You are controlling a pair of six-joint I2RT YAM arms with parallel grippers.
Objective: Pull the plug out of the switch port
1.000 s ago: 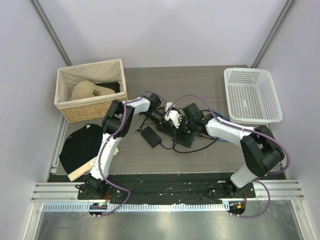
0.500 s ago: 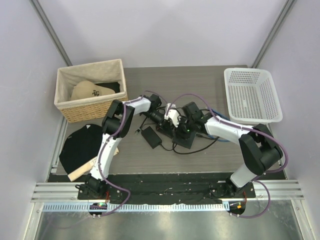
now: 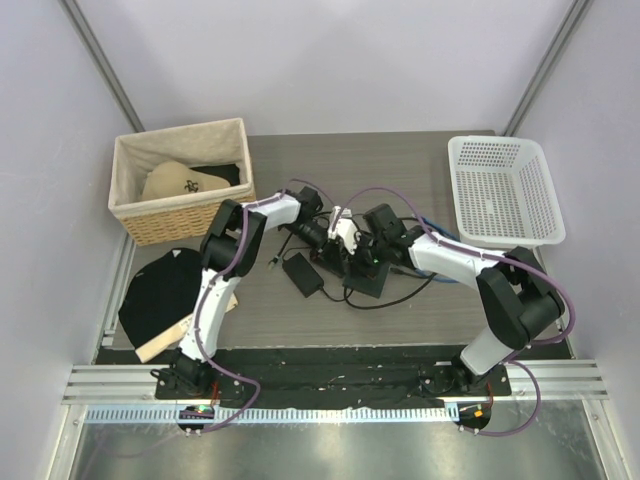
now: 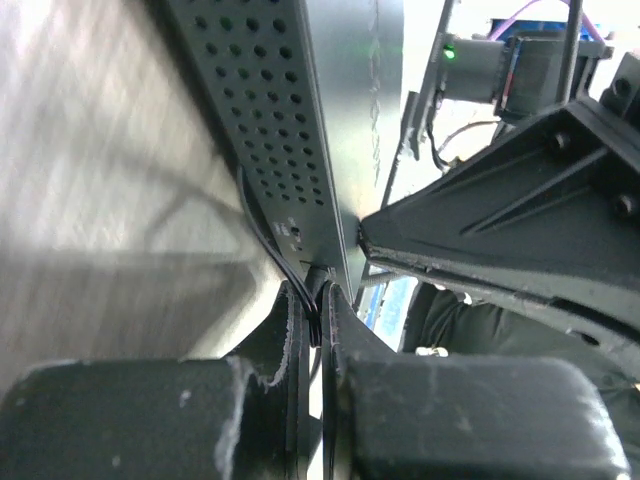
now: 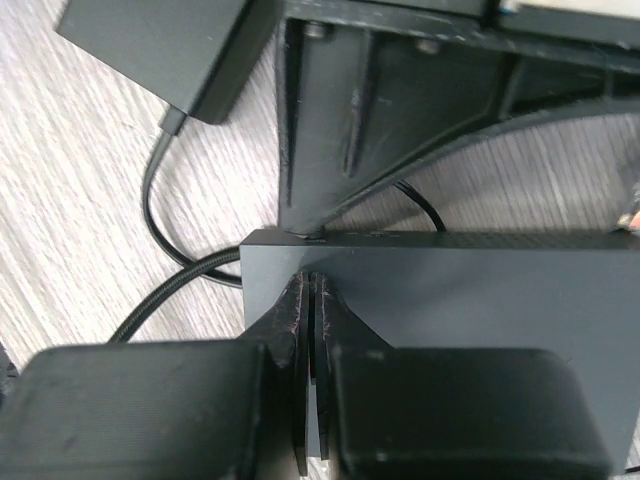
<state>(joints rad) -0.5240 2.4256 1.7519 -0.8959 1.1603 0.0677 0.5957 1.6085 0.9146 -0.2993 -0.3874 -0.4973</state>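
Note:
The flat black switch box [image 3: 366,279] lies mid-table, between both grippers. In the left wrist view its perforated edge [image 4: 290,110] runs up from my left gripper [image 4: 320,300], which is shut on a thin black cord [image 4: 262,225] where the cord meets that edge. A bright-blue patch [image 4: 388,300] shows just beyond the jaws. I cannot make out the plug or the port. My right gripper [image 5: 312,290] is shut and empty, its tips resting on the box's flat top [image 5: 480,300]. In the top view the left gripper [image 3: 338,252] and right gripper [image 3: 362,258] almost touch. A bit of blue cable [image 3: 430,228] shows behind the right arm.
A black adapter brick [image 3: 301,273] lies left of the switch, also in the right wrist view [image 5: 165,45], with a braided black cord [image 5: 170,290] looping beside it. A wicker basket [image 3: 180,190] stands back left and a white plastic basket [image 3: 500,190] back right. A black cloth [image 3: 165,290] lies at the left edge.
Both grippers and the switch box have shifted very slightly to the left. The left grip looks the same; the right gripper has just closed.

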